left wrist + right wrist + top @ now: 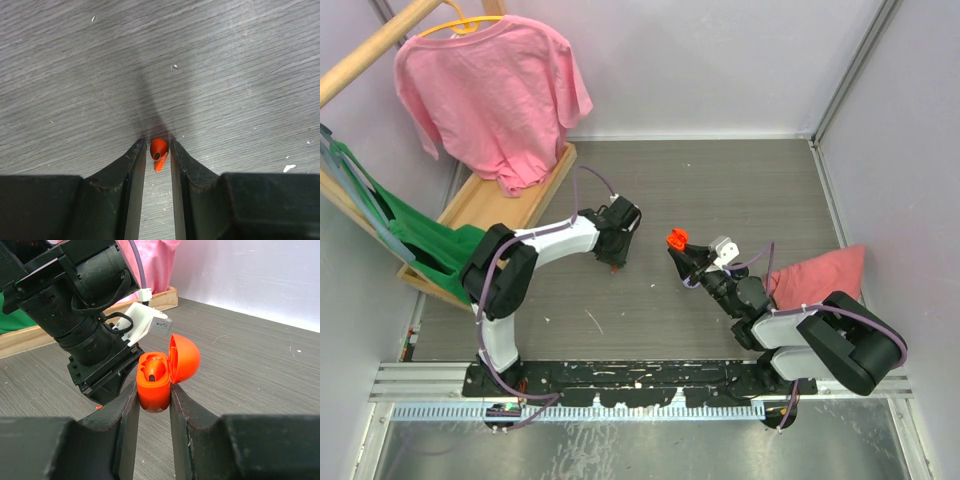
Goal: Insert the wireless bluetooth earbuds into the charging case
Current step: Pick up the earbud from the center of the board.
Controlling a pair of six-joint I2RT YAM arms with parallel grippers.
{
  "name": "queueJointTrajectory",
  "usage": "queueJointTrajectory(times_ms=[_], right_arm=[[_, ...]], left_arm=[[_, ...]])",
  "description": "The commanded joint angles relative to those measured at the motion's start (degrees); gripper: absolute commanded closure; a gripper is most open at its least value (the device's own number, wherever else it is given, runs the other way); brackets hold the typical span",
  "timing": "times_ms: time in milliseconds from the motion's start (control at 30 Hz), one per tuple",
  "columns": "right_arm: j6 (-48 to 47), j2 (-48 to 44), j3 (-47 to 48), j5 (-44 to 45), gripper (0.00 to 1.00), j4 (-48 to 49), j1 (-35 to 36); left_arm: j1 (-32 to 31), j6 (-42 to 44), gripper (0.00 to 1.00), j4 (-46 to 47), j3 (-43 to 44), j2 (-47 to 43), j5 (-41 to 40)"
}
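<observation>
Table [720, 190]: grey wood-look top, both arms work near the middle.
Pink shirt [495, 95]: hangs on a rack at the far left, well apart from the work.
Pink cloth [820, 272]: lies by the right arm, not in use.
Right gripper [154, 399]: fingers squeezed onto the charging case [152, 385], held up off the table.
Case: it's orange here, not black. Lid [184, 359] is flipped open to the right. One earbud [154, 369] sits inside already, in the near slot I think, but the view is tight.
Left gripper [159, 152]: low, close to the table, fingers closing on the 2nd earbud [158, 150], a tiny orange piece between the tips.
Where they are: in the top view the L gripper [616, 252] is near the case [676, 240] but not touching.
Step now: bud no. 2 is about to be picked, about halfway done w/ the task.
Next move: L arm needs to lift the bud, bring it over the open case, turn it to match the empty slot, then push down softly. R hand must hold the case steady.
Risk: bud is tiny, may slip or twist.
</observation>
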Motion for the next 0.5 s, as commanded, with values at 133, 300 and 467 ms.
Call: queueJointTrajectory(times_ms=[133,300,467], right_arm=[[0.0,-1.0,0.6,-0.4,0.98,4.1,-0.1],[0.0,-1.2,0.6,-0.2,0.98,3.9,-0.2],[0.1,-1.2,0.9,-0.6,0.98,3.2,-0.1]], left_arm=[[0.7,0.5,0.75,-2.6,3.1,1.2,2.1],[0.9,0.2,0.84,-2.9,3.1,1.6,2.2],[1.0,-0.2,0.9,-2.0,1.5,-1.4,1.4]])
